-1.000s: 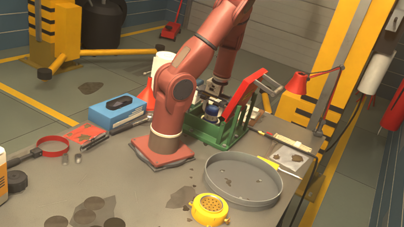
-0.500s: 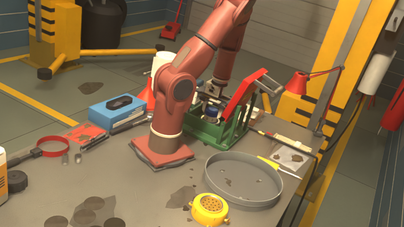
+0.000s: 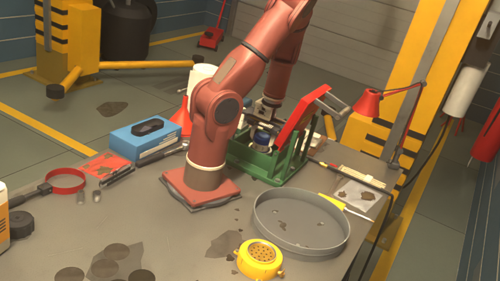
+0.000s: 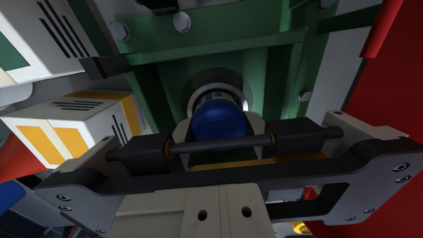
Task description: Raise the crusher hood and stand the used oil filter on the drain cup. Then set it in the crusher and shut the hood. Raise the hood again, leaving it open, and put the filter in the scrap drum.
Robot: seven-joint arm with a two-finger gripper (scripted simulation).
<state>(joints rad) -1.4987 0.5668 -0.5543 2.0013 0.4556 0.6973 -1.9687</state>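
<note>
My gripper [image 4: 219,130] [image 3: 263,131] reaches down into the green crusher [image 3: 267,157]. Its two fingers are closed on the sides of the blue oil filter [image 4: 218,122] [image 3: 261,141]. The filter stands upright inside the crusher, over a round seat. The red hood [image 3: 303,115] is raised and tilts back to the right, its grey handle [image 3: 334,105] at the top. The yellow drain cup [image 3: 258,259] sits at the front edge of the bench. The grey round scrap drum [image 3: 300,223] lies beside it, between cup and crusher.
The arm's red base [image 3: 201,181] stands left of the crusher. A blue box [image 3: 145,137], a wrench and a red strap tool [image 3: 64,180] lie to the left. White and yellow boxes [image 4: 77,124] sit behind the crusher. A red lamp [image 3: 369,103] stands at the right.
</note>
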